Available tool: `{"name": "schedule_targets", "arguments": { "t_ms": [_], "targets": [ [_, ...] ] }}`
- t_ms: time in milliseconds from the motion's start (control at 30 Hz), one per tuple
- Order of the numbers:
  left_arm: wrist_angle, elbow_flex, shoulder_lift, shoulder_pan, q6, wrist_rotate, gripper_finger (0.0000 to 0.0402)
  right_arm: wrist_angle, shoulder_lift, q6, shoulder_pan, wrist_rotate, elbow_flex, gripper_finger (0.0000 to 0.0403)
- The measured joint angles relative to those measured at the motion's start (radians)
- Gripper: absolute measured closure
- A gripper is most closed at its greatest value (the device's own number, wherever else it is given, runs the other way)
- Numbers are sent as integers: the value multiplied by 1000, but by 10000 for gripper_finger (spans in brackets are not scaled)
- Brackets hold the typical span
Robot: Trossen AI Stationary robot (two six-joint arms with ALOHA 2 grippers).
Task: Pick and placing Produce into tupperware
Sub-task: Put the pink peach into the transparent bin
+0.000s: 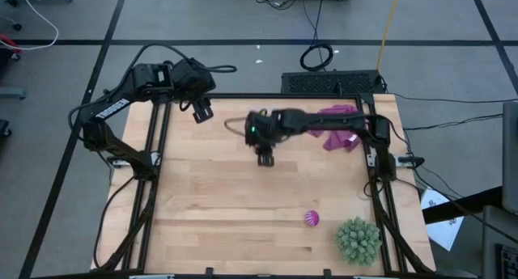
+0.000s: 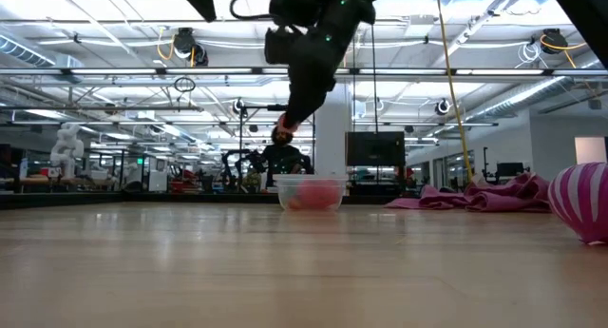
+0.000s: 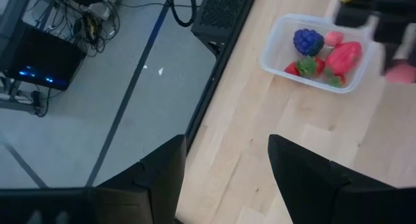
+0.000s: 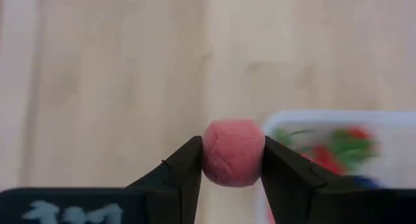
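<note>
1. Behind the wooden table (image 1: 243,206) stretches a large open workshop with ceiling lights and cables on the grey floor.
2. Over the far middle of the table, the right gripper (image 4: 231,160) hangs in the air, clenched on a pink ball (image 4: 233,152), one piece of the produce. It is held high, probably so it can pass over the container's wall and drop in.
3. Just beside and below it sits the clear container (image 3: 316,52) on the far part of the table. It already holds a blue-purple berry (image 3: 307,41), a red piece (image 3: 342,56) and some red-and-green bits.
4. From the wrist view, the ball sits just short of the container's rim, so a small shift toward it seems needed before letting go.
5. At the far left, the left gripper (image 3: 224,160) waits above the table edge, its fingers spread and holding nothing.
6. On the near right lies a striped magenta ball (image 1: 312,218), not yet collected, with a green spiky ball (image 1: 358,240) close beside it. That bigger ball could crowd a later grasp.
7. A purple cloth (image 1: 340,127) lies bunched at the far right, clear of the container.
</note>
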Motion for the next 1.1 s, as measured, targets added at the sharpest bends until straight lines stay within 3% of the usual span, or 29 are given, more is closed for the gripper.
{"name": "schedule_targets", "arguments": {
  "t_ms": [433,833,1100],
  "targets": [
    [29,0,0,83,33,0,176,127,8,14,-202,-15,1,270],
    [29,0,0,86,35,6,176,105,131,14,-214,-61,1,270],
    [29,0,0,86,33,18,176,80,137,-17,-216,-54,1,270]
  ]
}}
